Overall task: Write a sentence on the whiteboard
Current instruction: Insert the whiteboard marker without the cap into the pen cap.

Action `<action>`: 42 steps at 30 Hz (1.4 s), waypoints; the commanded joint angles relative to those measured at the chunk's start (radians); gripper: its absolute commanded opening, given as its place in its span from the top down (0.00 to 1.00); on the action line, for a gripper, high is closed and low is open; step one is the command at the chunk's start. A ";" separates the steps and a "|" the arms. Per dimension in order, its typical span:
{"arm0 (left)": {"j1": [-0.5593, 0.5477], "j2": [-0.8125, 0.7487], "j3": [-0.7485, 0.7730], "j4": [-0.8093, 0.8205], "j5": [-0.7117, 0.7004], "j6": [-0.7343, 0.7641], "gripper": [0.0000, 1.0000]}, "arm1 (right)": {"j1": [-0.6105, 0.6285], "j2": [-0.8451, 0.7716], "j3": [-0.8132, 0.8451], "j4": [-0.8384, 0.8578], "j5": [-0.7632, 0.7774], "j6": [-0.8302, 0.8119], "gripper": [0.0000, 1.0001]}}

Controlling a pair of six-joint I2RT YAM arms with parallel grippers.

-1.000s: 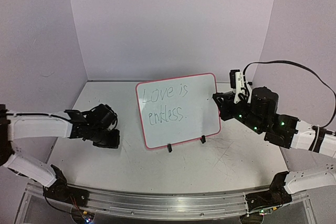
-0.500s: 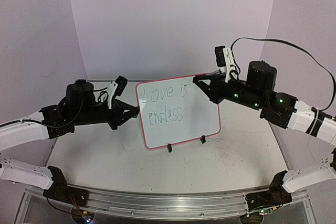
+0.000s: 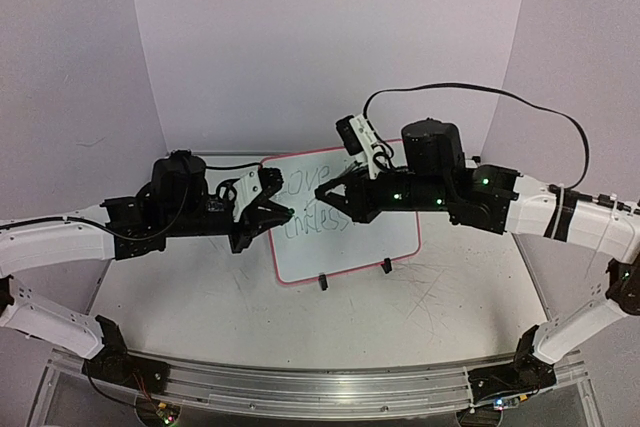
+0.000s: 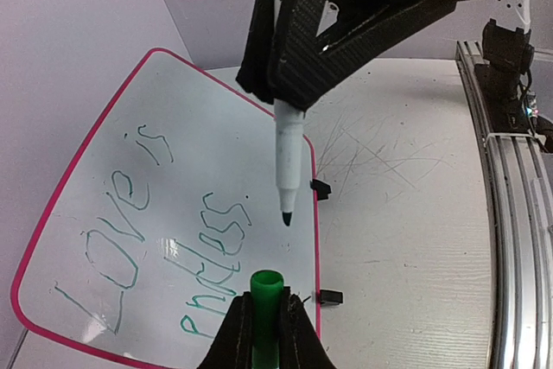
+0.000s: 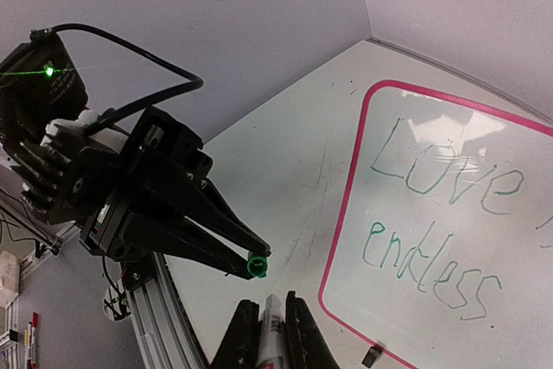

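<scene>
With the sentence (image 5: 423, 276) written, you were recapping: left pincer (image 4: 266, 306) clamped the green cap (image 4: 266, 285), right pincer (image 5: 270, 304) gripped the marker (image 4: 288, 162); next, its tip needed aligning with the cap.

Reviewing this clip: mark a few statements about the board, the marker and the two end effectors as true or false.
1. The whiteboard carries the sentence in green handwriting. True.
2. The left end effector grips a green cap. True.
3. The marker in the right end effector is capped. False: its dark tip is bare, pointing down towards the cap.
4. The whiteboard lies flat on the table. False: it stands propped on its black clip feet.
</scene>
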 commanded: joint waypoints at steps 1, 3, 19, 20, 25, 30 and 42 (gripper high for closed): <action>-0.011 -0.018 -0.008 0.049 -0.009 0.049 1.00 | 0.018 0.012 0.065 0.026 -0.008 0.016 1.00; -0.012 -0.008 -0.005 0.050 -0.011 0.046 1.00 | 0.021 0.025 0.074 0.027 -0.010 0.017 1.00; -0.015 -0.010 -0.006 0.049 -0.013 0.043 1.00 | 0.031 0.055 0.080 0.045 0.006 0.022 1.00; -0.015 -0.010 -0.006 0.049 -0.011 0.043 1.00 | 0.032 0.056 0.080 0.045 0.007 0.022 1.00; -0.017 -0.006 -0.005 0.047 0.000 0.045 1.00 | 0.033 0.057 0.080 0.050 0.011 0.022 1.00; -0.020 -0.002 -0.002 0.048 0.001 0.044 1.00 | 0.034 0.069 0.078 0.051 0.002 0.027 1.00; -0.024 -0.005 0.002 0.047 -0.002 0.035 1.00 | 0.044 0.114 0.084 0.060 0.007 0.037 1.00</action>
